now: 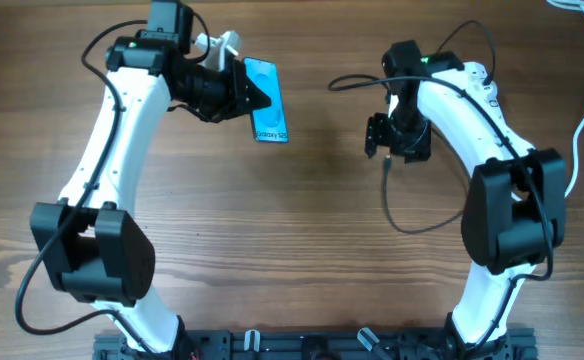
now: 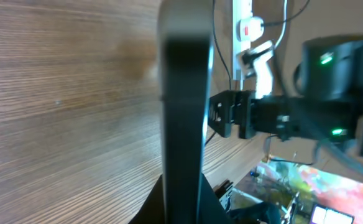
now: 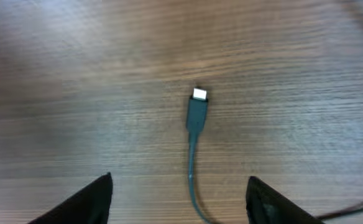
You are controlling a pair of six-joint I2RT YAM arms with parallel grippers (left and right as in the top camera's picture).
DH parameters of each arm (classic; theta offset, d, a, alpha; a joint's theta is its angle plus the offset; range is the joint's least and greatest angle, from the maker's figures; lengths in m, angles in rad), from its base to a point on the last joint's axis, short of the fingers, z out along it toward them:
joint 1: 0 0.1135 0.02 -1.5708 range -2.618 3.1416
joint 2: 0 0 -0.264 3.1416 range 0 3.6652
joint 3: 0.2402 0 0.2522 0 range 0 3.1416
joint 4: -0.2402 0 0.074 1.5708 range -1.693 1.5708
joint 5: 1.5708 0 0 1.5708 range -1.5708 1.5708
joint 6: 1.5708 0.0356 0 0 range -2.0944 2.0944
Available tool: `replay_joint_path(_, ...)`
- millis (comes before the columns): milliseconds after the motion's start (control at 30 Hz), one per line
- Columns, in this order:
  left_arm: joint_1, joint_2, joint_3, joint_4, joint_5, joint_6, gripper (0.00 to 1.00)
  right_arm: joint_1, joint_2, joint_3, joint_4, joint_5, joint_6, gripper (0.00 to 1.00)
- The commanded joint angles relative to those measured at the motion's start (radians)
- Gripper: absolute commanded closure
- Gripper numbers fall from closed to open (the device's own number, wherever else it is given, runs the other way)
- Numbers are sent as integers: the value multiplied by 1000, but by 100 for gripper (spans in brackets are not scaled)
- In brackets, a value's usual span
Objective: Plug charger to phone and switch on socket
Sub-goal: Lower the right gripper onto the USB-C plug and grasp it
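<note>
My left gripper [image 1: 249, 93] is shut on the phone [image 1: 268, 102], whose turquoise screen shows in the overhead view just left of the upper centre. In the left wrist view the phone [image 2: 183, 112] is seen edge-on as a dark bar between my fingers [image 2: 183, 202]. My right gripper [image 1: 386, 145] is open and hovers above the table. The charger's black plug lies on the wood ahead of the open fingers [image 3: 180, 196]; its thin cable [image 1: 404, 222] loops toward the right arm. The socket [image 2: 243, 18] shows in the left wrist view, white with a red switch.
A thick white cord [image 1: 579, 130] runs down the far right edge of the table. The right arm's gripper body [image 2: 243, 115] faces the phone across the wood. The arm bases stand at the front edge [image 1: 302, 345].
</note>
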Motion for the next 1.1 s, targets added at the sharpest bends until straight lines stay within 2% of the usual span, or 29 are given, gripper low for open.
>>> replay_joint_path(0,58,-2,10,2,42,0,96,7,8,-90,69,-5,20,45)
replay_joint_path(133,68,-2,10,-32,30,51,96,7,8,-149,138,-5,43,47)
replay_joint_path(300,68,-2,10,-39,20,52,96,7,8,-182,197,-5,49,47)
replay_joint_path(333,68,-2,10,-39,20,52,96,7,10,-182,206,-5,42,50)
replay_joint_path(433,68,-2,10,-39,20,52,96,7,16,-182,195,-5,43,56)
replay_joint_path(867,68,-2,10,-38,19,52,96,7,42,-185,187,-5,42,62)
replay_joint_path(1067,68,-2,10,-38,19,52,96,7,42,-185,185,-5,40,71)
